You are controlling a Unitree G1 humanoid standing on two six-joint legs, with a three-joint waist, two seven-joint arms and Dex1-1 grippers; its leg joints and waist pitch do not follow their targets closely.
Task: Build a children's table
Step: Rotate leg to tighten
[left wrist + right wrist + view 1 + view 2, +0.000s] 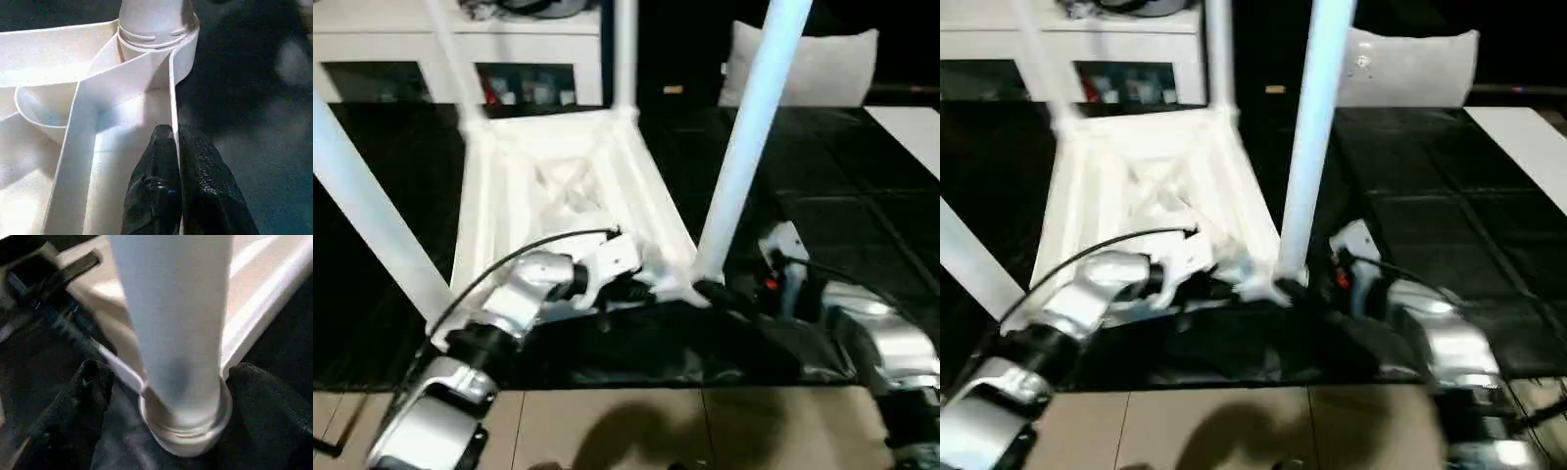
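Lying upside down: the children's table point(563, 186) is resting on the dark floor mat point(862, 206), ribbed underside up, legs standing in its corner sockets.
Near right leg point(752, 127): it is rising from the socket at the top's near right corner.
Left gripper point(176, 139): its jaws are pressing together on the thin side wall of the table top, one finger inside, one outside, close to that socket.
Right gripper point(161, 382): its fingers point(85, 382) are standing apart on either side of the leg's base, just above the socket collar; contact cannot be told.
Cable point(509, 257): a black lead is arching over the left forearm.
Behind: a white cabinet point(460, 49) is standing past the table's far edge, and a white cushion point(813, 64) is sitting beyond the mat's far right part.
Near edge: tan flooring point(705, 431) is bordering the mat.
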